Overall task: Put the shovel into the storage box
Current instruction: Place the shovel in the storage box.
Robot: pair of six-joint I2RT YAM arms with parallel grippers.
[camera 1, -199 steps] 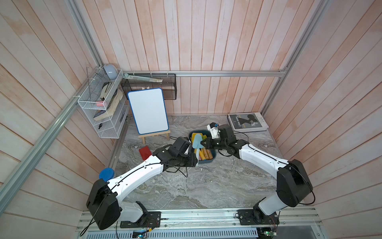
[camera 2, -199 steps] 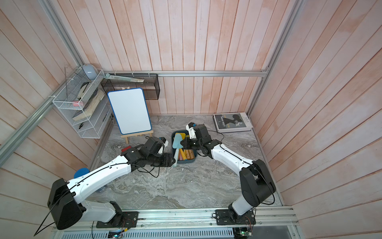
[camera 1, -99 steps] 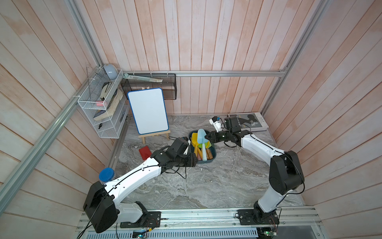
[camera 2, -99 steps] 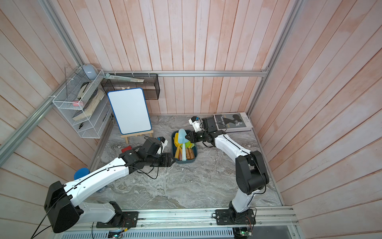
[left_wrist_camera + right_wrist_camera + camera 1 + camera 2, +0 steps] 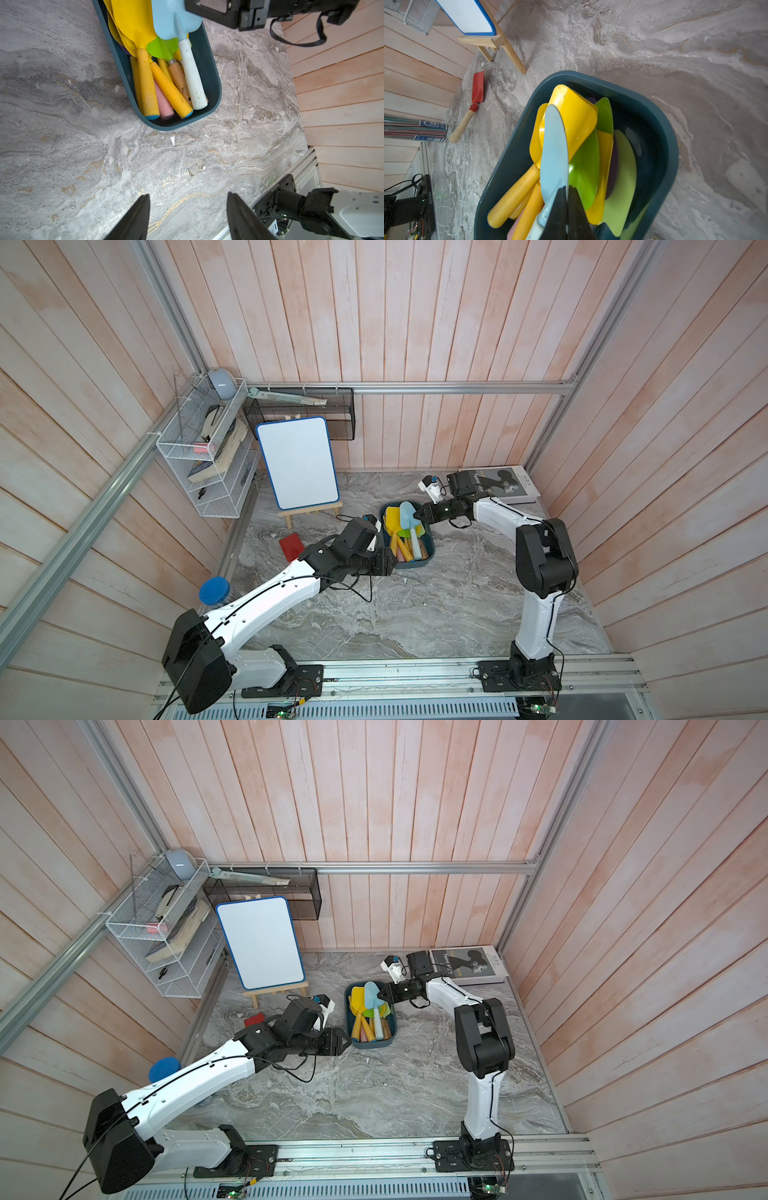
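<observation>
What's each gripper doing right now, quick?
Left gripper: open, holding nothing.
Right gripper: closed, tips at the light blue shovel blade; whether it pinches it cannot be told.

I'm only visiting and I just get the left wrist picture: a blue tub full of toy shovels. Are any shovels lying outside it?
Observer: Yes, one. A red shovel lies on the table near the whiteboard on its easel, outside the storage box.
Operator: What is the black block above the pale blue shovel?
Observer: That is the right gripper. Its jaws are shut at the blade rim of the light blue shovel; I cannot tell whether they pinch it.
Operator: Is anything behind that arm?
Observer: A book lies flat in the far corner.
</observation>
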